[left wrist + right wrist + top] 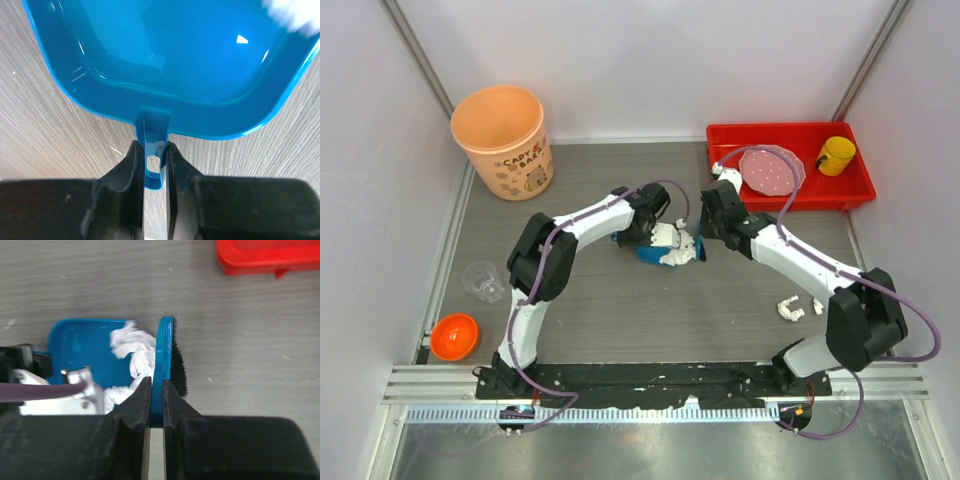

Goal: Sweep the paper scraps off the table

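Table contents, listed left to right, each placed against the blue dustpan [648, 256]:

1. Orange bowl [454, 336]: we log it far left of the dustpan and nearer the arm bases, at the edge of the table [620, 320].
2. Clear plastic cup [485, 281]: well left of the dustpan, just beyond the bowl.
3. Peach bucket [503, 140] with a cartoon print: far left of the dustpan, toward the back wall.
4. Left gripper [152, 147]: we find it at the dustpan's left side, fingers narrow and clamped on the dustpan's short handle tab [151, 132].
5. Dustpan: lies flat on the table, mouth to the right.
6. Paper scraps [132, 345]: several white wads lie inside the dustpan, bunched at its open right side.
7. Blue hand brush [164, 340]: stands across the dustpan's mouth, against the wads, its black bristles [179, 362] facing away.
8. Right gripper [157, 384]: just right of the dustpan, fingers pinched tight on the brush.
9. Pink dotted plate [772, 171]: right of the dustpan and further back, inside a red tray [790, 197].
10. Two loose wads [790, 310]: we count them right of the dustpan and nearer the bases, on bare table.
11. Yellow mug [836, 155]: far right, in the same tray.
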`<action>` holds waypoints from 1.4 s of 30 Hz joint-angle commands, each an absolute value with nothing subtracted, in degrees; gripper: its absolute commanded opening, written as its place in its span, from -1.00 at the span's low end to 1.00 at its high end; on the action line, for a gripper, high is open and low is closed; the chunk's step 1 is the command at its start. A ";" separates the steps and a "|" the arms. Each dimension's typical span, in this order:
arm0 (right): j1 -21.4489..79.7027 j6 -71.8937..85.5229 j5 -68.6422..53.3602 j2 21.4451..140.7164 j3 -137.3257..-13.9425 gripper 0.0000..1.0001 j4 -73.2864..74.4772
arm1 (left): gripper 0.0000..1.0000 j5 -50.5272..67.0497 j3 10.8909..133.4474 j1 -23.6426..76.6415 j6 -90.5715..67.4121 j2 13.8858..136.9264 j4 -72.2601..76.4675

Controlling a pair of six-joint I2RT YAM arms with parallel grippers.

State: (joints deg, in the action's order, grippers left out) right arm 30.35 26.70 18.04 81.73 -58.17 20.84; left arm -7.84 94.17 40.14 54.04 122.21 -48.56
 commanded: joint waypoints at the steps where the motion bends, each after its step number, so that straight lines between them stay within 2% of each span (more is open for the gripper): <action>1: 31.46 27.16 11.34 86.13 -63.44 -0.98 13.36 | -1.00 -3.26 98.26 39.90 48.45 124.01 -50.71; 8: 38.67 24.79 13.36 87.45 -68.64 -0.98 12.83 | -1.00 3.33 95.81 39.29 42.73 122.70 -48.78; 15: 39.20 24.08 15.38 83.41 -68.91 -0.98 16.08 | -1.00 1.58 92.55 35.16 32.01 121.12 -41.14; 21: 39.20 21.27 20.73 78.76 -70.74 -0.98 20.38 | -1.00 3.69 86.13 31.65 26.30 114.01 -34.90; 29: 39.20 15.65 33.92 70.06 -71.54 -0.98 23.29 | -1.00 5.27 92.10 24.10 13.46 107.06 -37.26; 36: 39.29 15.47 31.03 68.64 -69.09 -0.98 23.38 | -1.00 5.46 99.48 16.62 5.19 100.12 -39.37; 42: 39.20 15.91 27.43 69.52 -68.29 -0.98 23.20 | -1.00 -7.10 105.89 12.31 7.29 96.06 -39.11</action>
State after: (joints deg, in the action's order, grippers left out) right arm 39.16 16.16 29.08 69.06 -68.29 24.29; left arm 0.78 100.79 13.93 7.81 98.78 -39.57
